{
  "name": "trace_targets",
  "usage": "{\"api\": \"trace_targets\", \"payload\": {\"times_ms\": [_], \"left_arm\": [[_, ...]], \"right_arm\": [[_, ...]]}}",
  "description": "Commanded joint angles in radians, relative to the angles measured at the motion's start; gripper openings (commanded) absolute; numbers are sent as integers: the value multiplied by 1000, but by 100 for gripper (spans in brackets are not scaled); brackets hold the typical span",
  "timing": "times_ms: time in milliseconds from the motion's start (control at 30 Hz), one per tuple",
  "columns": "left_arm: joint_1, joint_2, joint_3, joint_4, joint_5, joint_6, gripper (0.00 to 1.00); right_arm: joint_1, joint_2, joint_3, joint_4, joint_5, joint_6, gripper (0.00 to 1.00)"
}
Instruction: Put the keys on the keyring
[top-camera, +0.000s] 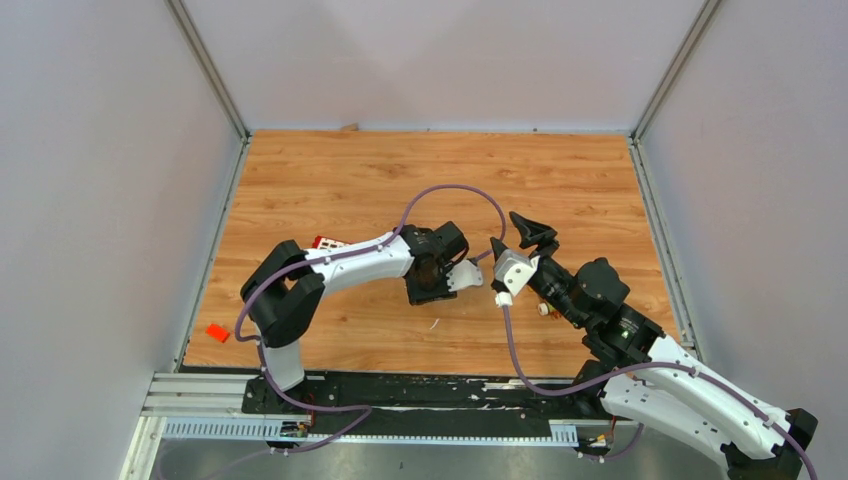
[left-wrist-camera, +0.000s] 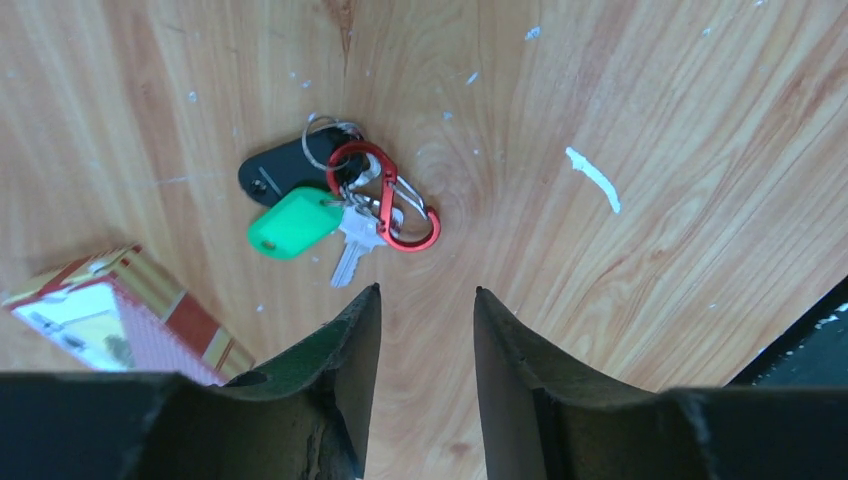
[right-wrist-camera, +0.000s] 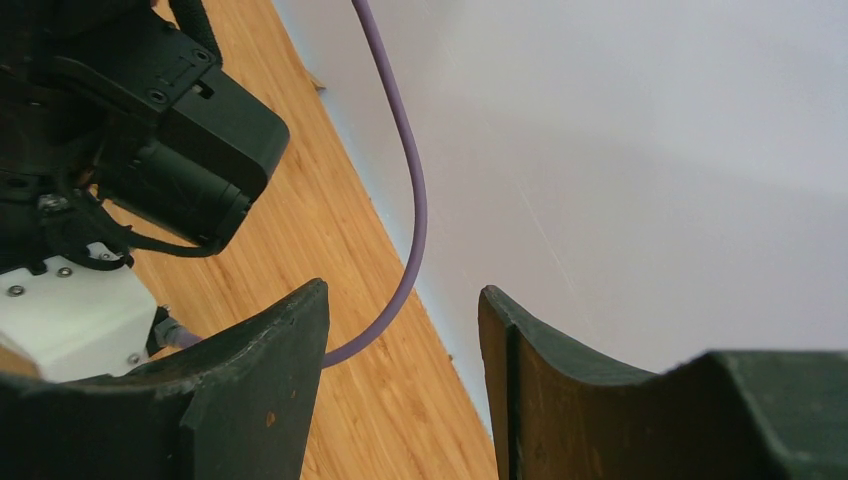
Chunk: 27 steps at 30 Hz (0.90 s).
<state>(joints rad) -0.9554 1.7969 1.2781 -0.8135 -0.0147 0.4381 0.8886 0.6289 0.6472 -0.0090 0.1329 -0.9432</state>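
Note:
In the left wrist view the red keyring (left-wrist-camera: 385, 197), a wire clip loop, lies flat on the wood. The black-headed key (left-wrist-camera: 283, 168) and the green-headed key (left-wrist-camera: 294, 223) lie bunched against it, with a silver blade (left-wrist-camera: 352, 248) pointing toward me; they look hooked together at the loop. My left gripper (left-wrist-camera: 427, 291) is open and empty, hovering just short of the bunch. My right gripper (right-wrist-camera: 403, 288) is open and empty, raised and facing the back wall. In the top view the left arm (top-camera: 436, 266) hides the keys; the right gripper (top-camera: 531, 235) sits beside it.
A red box with white squares (left-wrist-camera: 110, 310) lies left of the left fingers and shows behind the left arm (top-camera: 328, 242). A small red piece (top-camera: 217, 332) lies at the table's left edge. A purple cable (top-camera: 455, 190) arcs between the arms. Walls enclose the table.

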Motion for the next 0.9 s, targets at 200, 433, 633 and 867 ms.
{"api": "trace_targets", "payload": {"times_ms": [200, 433, 633, 867], "left_arm": [[35, 91, 66, 3, 197, -40, 46], [35, 122, 69, 17, 179, -39, 49], [35, 142, 71, 8, 268, -29, 49], [34, 140, 91, -25, 428, -23, 49]], "right_arm": [[-3, 1, 29, 17, -20, 17, 57], [-4, 8, 31, 12, -26, 17, 57], [-4, 15, 31, 14, -25, 17, 57], [-4, 18, 30, 13, -24, 13, 57]]}}
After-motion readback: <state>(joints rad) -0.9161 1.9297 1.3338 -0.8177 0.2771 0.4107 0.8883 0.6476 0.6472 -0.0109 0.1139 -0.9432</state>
